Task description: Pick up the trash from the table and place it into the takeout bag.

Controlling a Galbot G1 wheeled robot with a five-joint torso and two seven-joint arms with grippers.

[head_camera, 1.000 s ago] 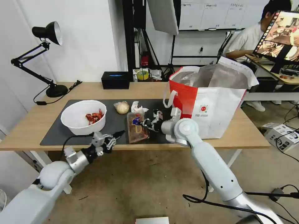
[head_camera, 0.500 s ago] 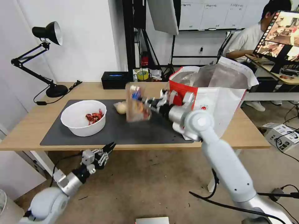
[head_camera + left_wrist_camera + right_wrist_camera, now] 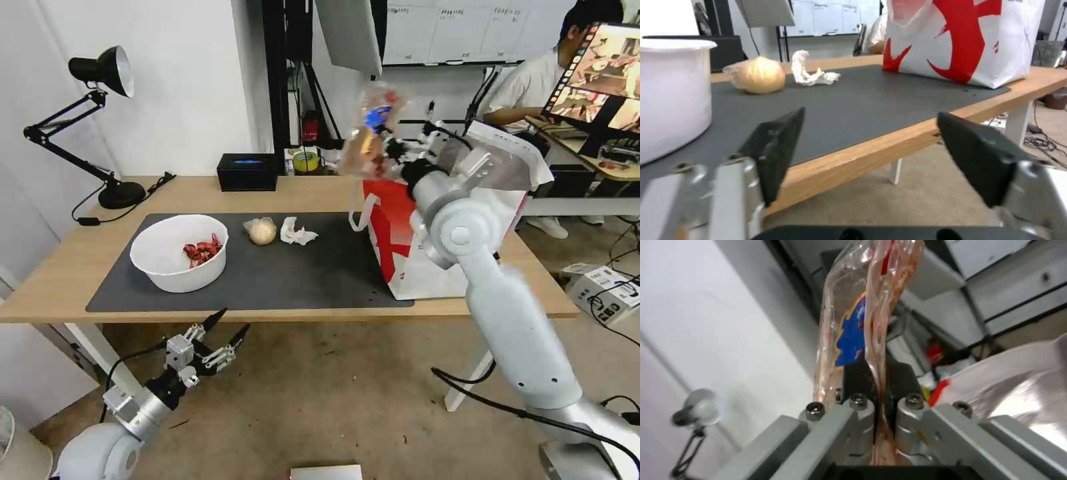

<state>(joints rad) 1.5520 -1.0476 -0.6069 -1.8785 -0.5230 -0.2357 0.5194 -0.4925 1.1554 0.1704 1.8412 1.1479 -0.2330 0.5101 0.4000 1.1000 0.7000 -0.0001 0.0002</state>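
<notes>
By the bag's (image 3: pixel 460 200) left rim, higher up, the right end effector (image 3: pixel 393 148) pinches the upright clear tray (image 3: pixel 368 137); the mouth lies to the right.

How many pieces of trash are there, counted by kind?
Bowl with red shells: 1
Wrapped bun: 1
Crumpled tissue: 1
Clear tray, in the right pincer by the bag: 1
Total: 4
</notes>
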